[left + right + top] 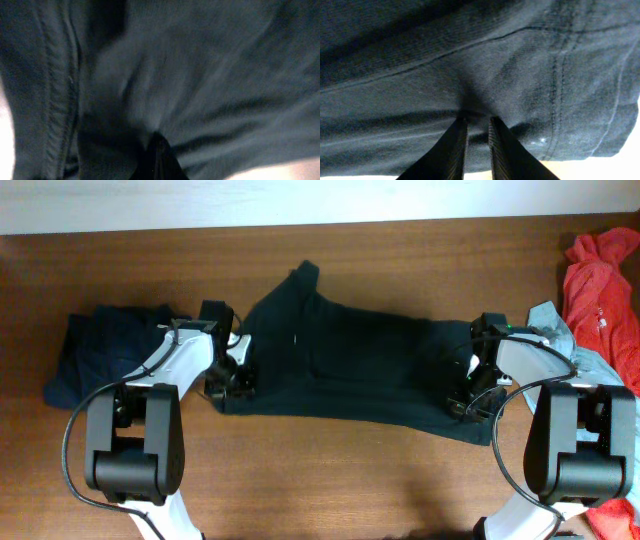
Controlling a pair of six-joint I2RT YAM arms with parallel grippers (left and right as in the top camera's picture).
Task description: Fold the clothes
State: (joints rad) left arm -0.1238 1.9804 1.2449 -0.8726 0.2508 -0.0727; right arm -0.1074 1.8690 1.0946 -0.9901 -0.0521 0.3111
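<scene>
- The black-navy shirt [360, 360] lies spread across the middle of the wooden table [400, 480], its long axis running left to right.
- The left gripper [228, 378] sits at the shirt's left edge, low on the cloth.
- In the left wrist view the fingers [159, 162] are pressed together with no gap showing. Shirt fabric puckers toward their tip and is held there.
- A stitched seam [59, 100] runs top to bottom down the left side of that view. Cloth fills almost the whole view.
- The right gripper [468, 398] sits at the shirt's right edge, near the lower right corner.
- In the right wrist view the two fingers [454, 150] stand narrow, with only a thin slit between them. A fold of shirt fabric is pinched at their tips, and creases radiate from that point.
- A double-stitched hem [559, 75] runs just right of the right gripper's fingers.
- A dark navy garment [100, 350] lies bunched at the left of the table, beside the left arm.
- A red-orange garment [605, 280] lies crumpled at the far right corner.
- A pale grey-blue garment [568, 345] lies next to the red-orange one, partly under the right arm.
</scene>
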